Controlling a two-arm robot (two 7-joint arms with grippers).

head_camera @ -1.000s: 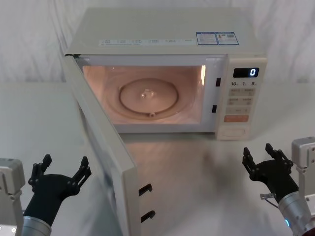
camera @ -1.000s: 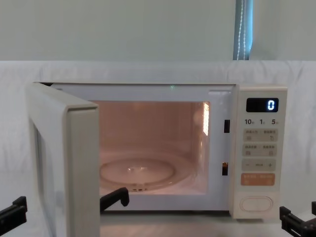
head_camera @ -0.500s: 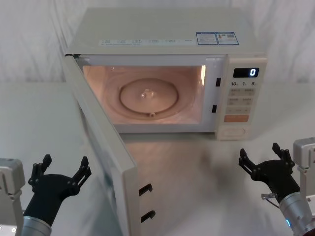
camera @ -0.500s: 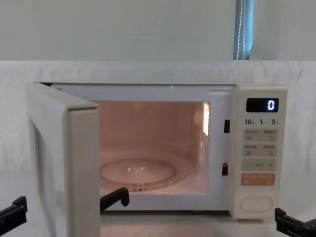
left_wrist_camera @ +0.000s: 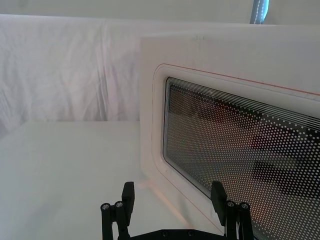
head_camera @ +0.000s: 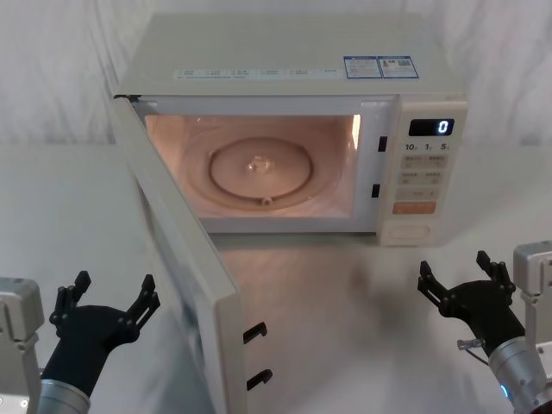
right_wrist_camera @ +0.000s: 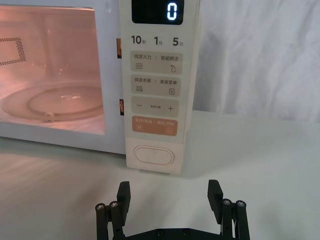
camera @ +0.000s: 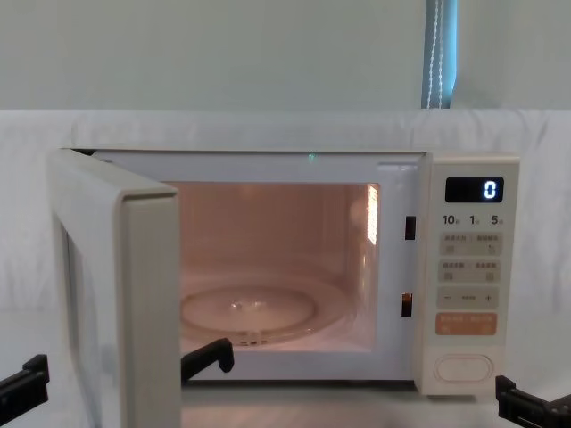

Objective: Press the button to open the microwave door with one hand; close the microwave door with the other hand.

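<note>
At lower left of the head view, my left gripper (head_camera: 105, 297) waits spread wide and empty beside the microwave door (head_camera: 181, 259), swung fully out; my right gripper (head_camera: 459, 278), equally agape and empty, sits lower right, short of the button (head_camera: 412, 231). A glancing shove could skid the oven across the white-draped table (head_camera: 345, 319); pale cloth hangs behind.

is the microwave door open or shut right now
Open. The microwave door is swung far out on its left-side hinge, with the lit cavity and glass turntable fully exposed and its latch hooks free.
</note>
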